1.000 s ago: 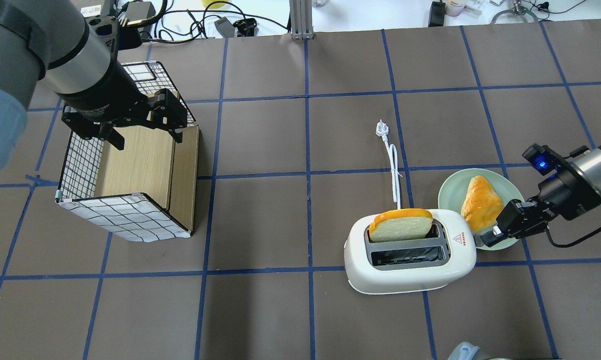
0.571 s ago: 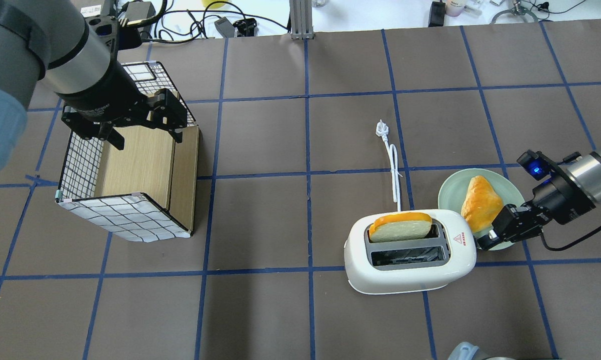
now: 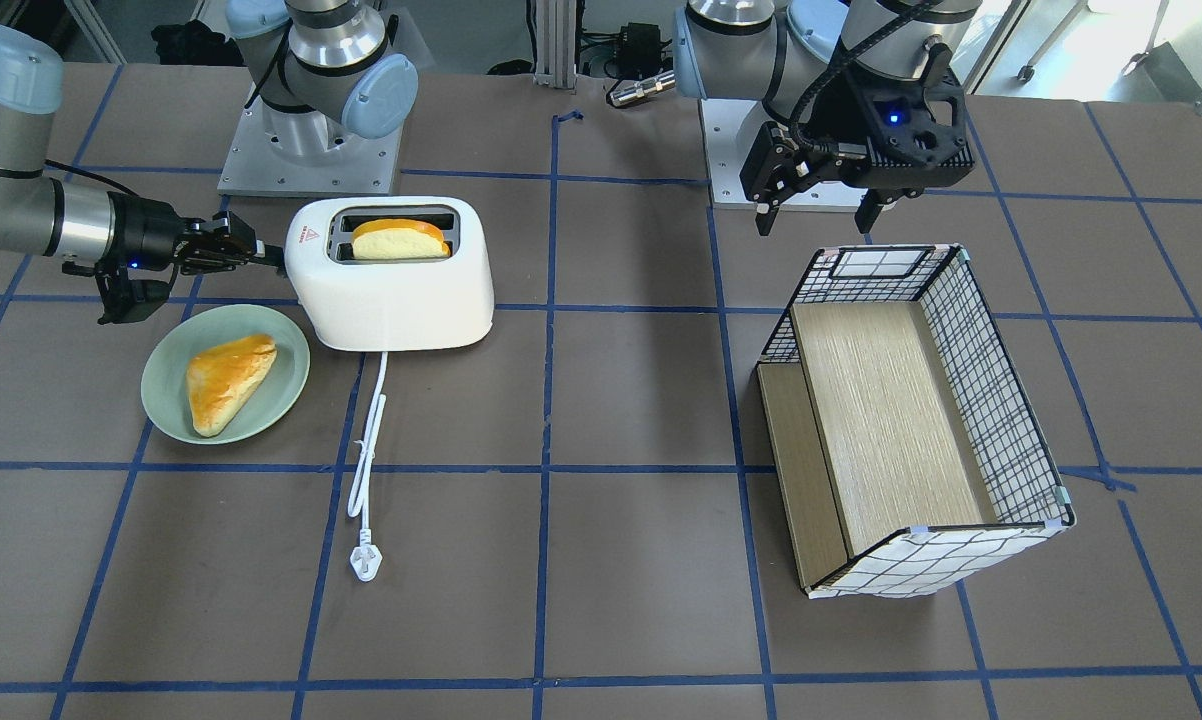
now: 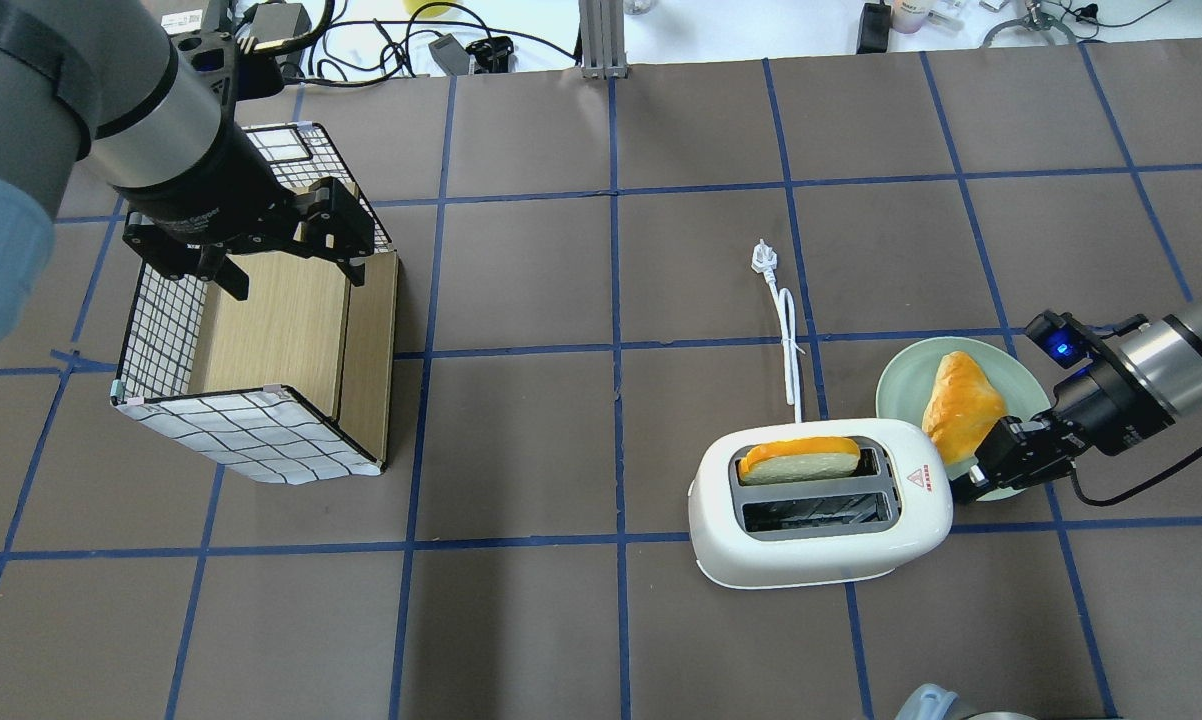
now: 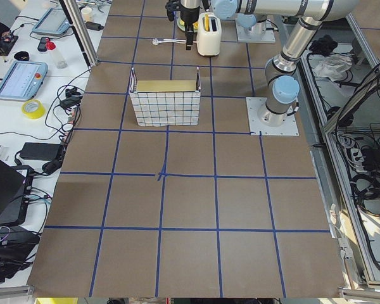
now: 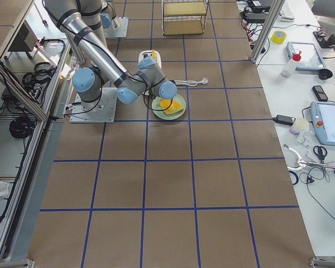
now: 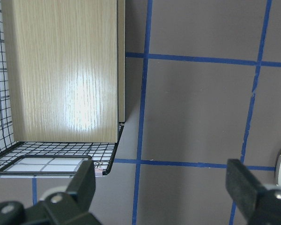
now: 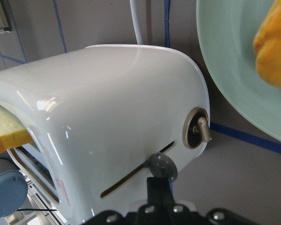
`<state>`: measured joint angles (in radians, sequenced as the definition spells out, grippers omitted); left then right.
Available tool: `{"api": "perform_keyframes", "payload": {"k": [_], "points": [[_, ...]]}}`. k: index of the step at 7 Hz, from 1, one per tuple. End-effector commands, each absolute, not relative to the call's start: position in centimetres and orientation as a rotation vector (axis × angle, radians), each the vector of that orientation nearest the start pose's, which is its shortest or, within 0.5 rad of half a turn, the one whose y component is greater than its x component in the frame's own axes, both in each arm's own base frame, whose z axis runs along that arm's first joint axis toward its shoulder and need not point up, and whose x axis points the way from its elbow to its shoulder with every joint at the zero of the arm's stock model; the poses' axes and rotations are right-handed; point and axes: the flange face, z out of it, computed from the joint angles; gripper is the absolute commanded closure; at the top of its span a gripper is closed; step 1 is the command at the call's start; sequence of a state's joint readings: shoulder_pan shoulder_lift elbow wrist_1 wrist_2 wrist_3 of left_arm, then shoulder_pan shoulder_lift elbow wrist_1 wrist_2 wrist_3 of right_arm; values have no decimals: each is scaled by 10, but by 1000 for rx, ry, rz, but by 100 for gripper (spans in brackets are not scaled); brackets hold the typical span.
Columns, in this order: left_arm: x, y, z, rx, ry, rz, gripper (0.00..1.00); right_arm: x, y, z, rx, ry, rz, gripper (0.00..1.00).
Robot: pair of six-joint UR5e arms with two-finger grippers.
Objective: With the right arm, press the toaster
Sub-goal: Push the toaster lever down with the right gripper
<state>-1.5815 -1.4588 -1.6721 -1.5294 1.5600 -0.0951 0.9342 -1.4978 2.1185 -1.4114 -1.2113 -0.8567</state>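
Desk (image 4: 521,620) first: brown, gridded in blue tape. My left arm (image 4: 161,140) hangs over the far rim of the wire basket (image 4: 231,430) on the left side, its jaws spread wide. The basket and the toaster (image 4: 821,555) are well apart, with 1 full column of tape squares between them.

The right arm (image 4: 1151,365) comes in low from the right edge. The toaster sits right of centre, towards the robot, its right end just beside the green plate (image 4: 896,385), whose near rim the arm crosses. 1 pastry (image 4: 961,405) lies on the plate and 1 bread slice (image 4: 799,462) stands in the far slot. The cord (image 4: 789,340) trails away from the robot, its plug loose on the desk.

I read the right jaws as closed together, tips against the lever knob (image 8: 161,167) on the toaster's end face.
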Motion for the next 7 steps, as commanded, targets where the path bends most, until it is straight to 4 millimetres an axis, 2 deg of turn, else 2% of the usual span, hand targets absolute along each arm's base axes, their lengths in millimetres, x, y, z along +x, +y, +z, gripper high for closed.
{"api": "perform_keyframes", "payload": {"k": [1,4,6,7], "points": [[-139,-448,495,-133,3153,-81,0,-76,-386,218,-81,2332,417,100],[-139,-448,495,-133,3151,-81,0,-79,-389,212,-75,2341,419,100],[-139,-448,495,-133,3151,-81,0,-84,-395,227,28,2375,452,100],[-139,-448,495,-133,3151,-81,0,-86,-397,235,29,2393,445,93]]}}
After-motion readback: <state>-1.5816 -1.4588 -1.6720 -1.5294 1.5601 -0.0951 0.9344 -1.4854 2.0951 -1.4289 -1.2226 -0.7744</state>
